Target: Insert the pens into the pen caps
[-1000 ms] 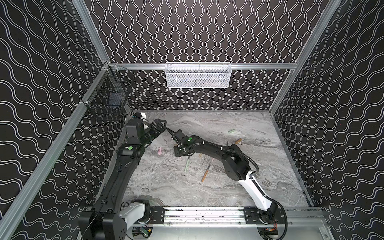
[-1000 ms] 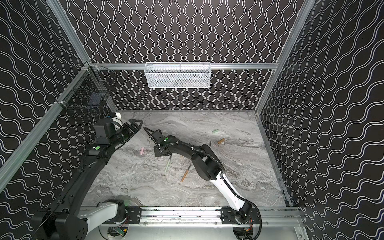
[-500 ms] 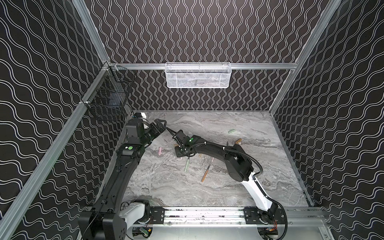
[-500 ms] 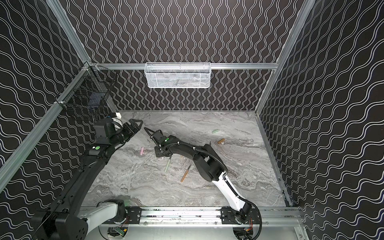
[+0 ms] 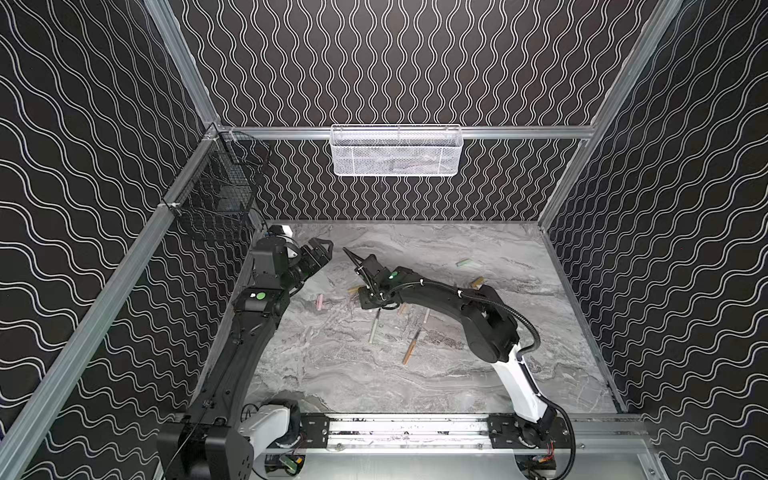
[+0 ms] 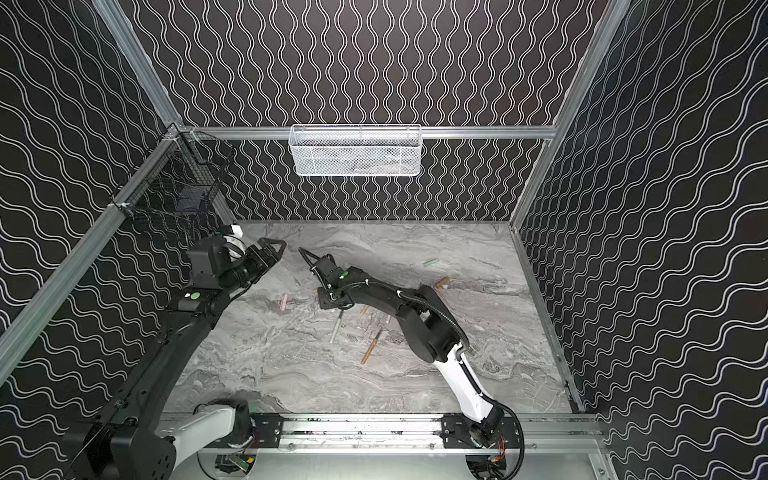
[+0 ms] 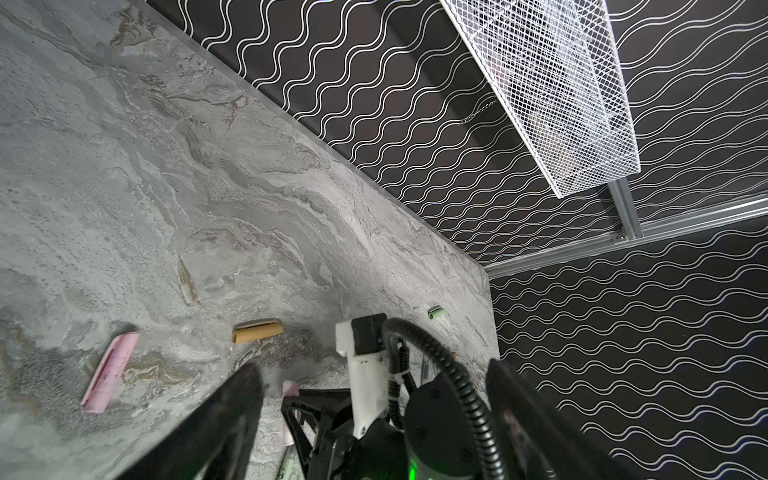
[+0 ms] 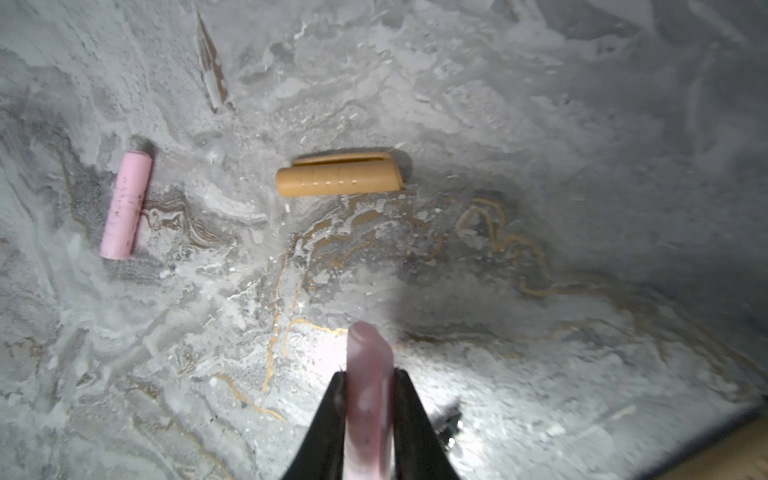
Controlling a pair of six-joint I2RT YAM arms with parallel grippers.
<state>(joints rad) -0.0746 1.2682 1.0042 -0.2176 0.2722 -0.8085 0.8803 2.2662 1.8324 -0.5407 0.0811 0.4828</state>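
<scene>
Though top views hide it, right tool (image 8: 370, 374) grips a pink pen (image 8: 368, 353) cap; left tool (image 5: 327, 254) wide.

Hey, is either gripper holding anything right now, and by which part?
Right gripper pinches a pale pink pen cap by its sides, blunt end poking out ahead. Left gripper is open, empty.
</scene>
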